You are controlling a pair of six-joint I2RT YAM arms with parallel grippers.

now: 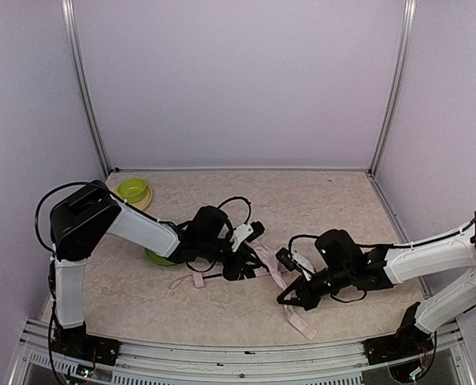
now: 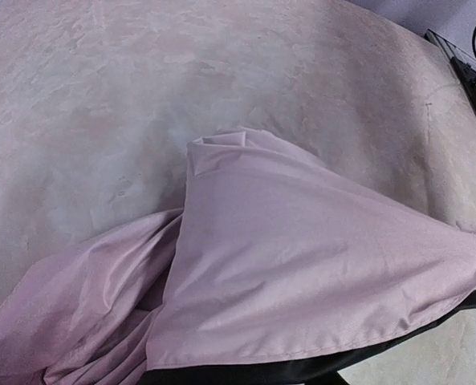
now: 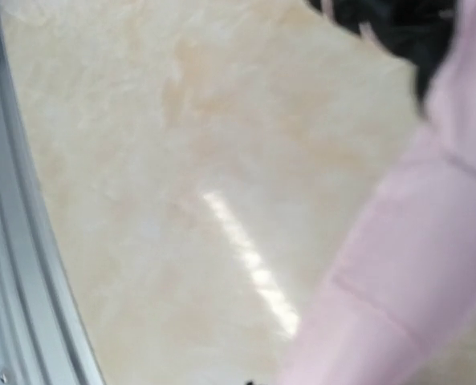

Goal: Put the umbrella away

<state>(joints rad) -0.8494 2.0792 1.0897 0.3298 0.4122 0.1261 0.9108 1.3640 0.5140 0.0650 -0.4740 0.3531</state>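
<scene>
Pink umbrella (image 2: 302, 265) fabric hides my left gripper (image 1: 239, 239), grip unclear; right gripper (image 1: 290, 297) is clamped closed near the table (image 1: 342, 200) front edge. Seemingly gathering canopy; next, bundle folds.

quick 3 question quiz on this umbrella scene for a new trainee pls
1. Multiple choice: where on the table is the green bowl? A) far left corner B) near right corner C) dead centre
2. True or false: the umbrella stands open and upright.
3. Fill in: in the left wrist view, the lining showing under the pink fabric is ____.

Key: 1 A; 2 false, it lies collapsed on the table; 3 black.
</scene>
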